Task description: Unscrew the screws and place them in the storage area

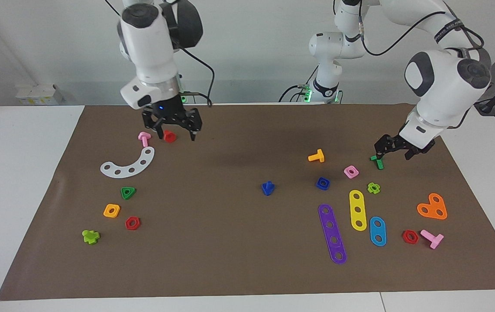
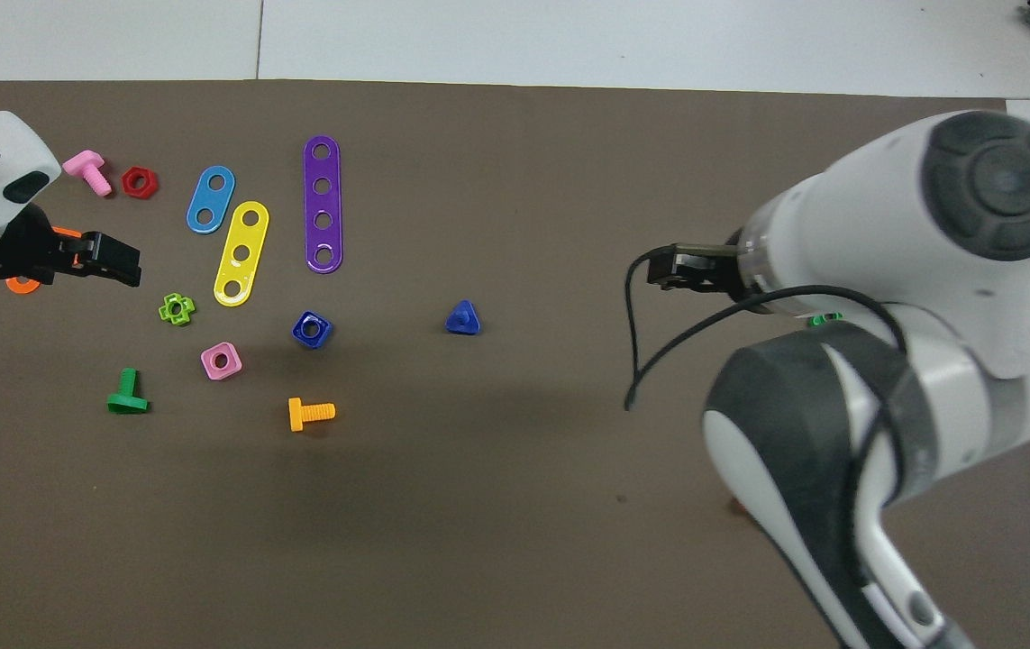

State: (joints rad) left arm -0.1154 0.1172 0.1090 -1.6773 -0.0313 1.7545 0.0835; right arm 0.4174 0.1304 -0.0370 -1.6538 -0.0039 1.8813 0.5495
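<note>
A robotics lab: two white Franka arms are mounted at a white bench (image 1: 22,173) spread with a brown paper mat (image 1: 230,242), bright plastic toy construction parts scattered across it, before a bare white wall with trailing black cables.

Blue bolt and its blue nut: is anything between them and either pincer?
Nothing visible blocks the blue bolt. The blue nut has the lime-green nut between it and the left pincer. The right pincer has bare mat ahead.
</note>
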